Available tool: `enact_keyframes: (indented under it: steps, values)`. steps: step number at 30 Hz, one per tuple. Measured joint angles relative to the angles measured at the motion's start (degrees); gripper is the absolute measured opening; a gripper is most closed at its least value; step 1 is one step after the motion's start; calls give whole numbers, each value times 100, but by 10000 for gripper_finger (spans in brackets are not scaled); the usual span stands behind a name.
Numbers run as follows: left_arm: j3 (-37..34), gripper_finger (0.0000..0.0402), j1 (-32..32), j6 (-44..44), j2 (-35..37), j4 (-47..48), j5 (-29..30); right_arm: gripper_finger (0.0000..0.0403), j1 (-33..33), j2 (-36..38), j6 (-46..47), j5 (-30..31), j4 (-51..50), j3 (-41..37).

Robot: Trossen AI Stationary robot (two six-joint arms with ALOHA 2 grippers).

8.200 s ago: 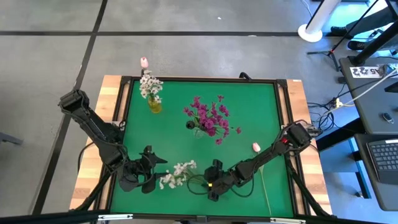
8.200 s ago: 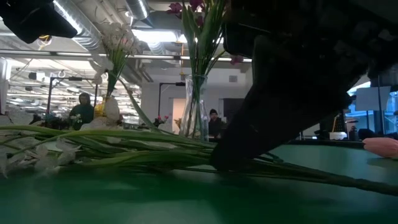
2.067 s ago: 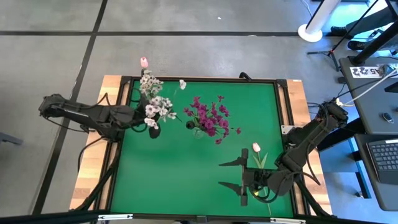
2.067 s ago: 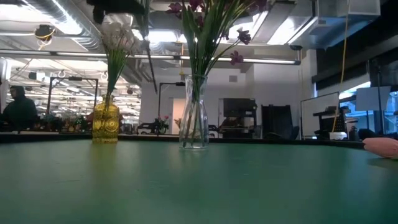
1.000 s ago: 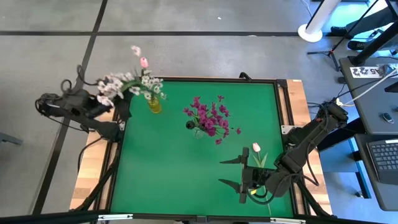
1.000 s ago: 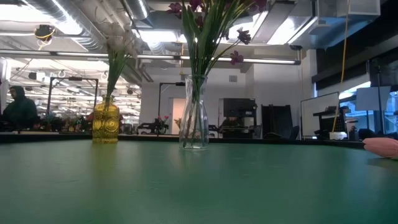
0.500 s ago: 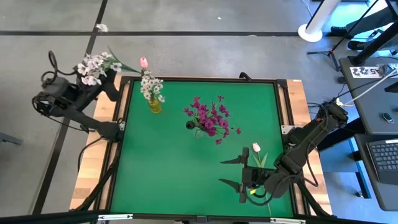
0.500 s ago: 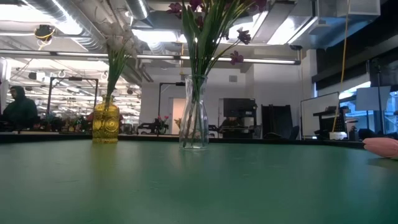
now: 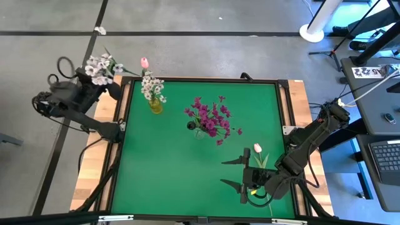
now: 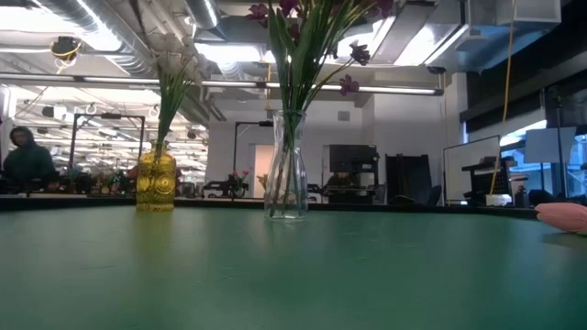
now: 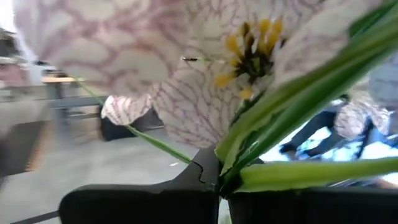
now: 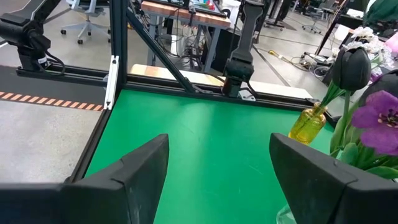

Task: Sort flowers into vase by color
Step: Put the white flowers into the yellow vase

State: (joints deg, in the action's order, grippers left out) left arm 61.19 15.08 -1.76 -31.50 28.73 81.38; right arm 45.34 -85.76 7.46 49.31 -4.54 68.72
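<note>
My left gripper (image 9: 94,81) is off the table's far left corner, shut on a bunch of white flowers (image 9: 100,64); their veined blossoms (image 11: 205,68) fill the left wrist view. A yellow vase (image 9: 155,105) at the far left holds white flowers (image 9: 151,84) and a pink bud (image 9: 144,62). A clear vase (image 9: 199,130) mid-table holds magenta flowers (image 9: 211,117). A pink tulip (image 9: 257,148) lies on the mat at the near right, partly under my right arm. My right gripper (image 9: 234,174) is open above the mat beside it. My left gripper pinches the bunch's green stems (image 11: 249,163) between its two shut fingers, right below the blossoms. The fingers come at them about level. The bunch is lifted clear, out beyond the table's far left corner, with blossoms and leaf tips spreading past the fingertips.
A white blossom (image 9: 100,29) sticks out on a long stem from the held bunch. The green mat (image 9: 187,175) has a black frame and wooden side strips (image 9: 94,169). In the low view both vases (image 10: 156,183) (image 10: 287,179) stand at the far side; a person shows in the room behind.
My left gripper has swung the white bunch away from the yellow vase, up and out past the table's far left corner, turning as it went. One white blossom sticks out from the bunch on its long stem.
</note>
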Motion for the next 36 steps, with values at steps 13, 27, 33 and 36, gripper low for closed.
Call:
enact_keyframes:
  steps: [13,27,33,36]
  values:
    - [0,0,-5,-2941,-51,3085,-1369,276,0,0,-2,-1,7,1]
    - [-672,0,-5,-3774,-47,3429,-1601,276,-436,-2,4,-441,2,1]
    - [-958,0,-5,-3858,97,3314,-1329,276,-458,-2,-72,-607,-28,1]
    - [-1081,0,-5,-3852,148,2977,-1389,276,-450,-2,-163,-611,-31,0]
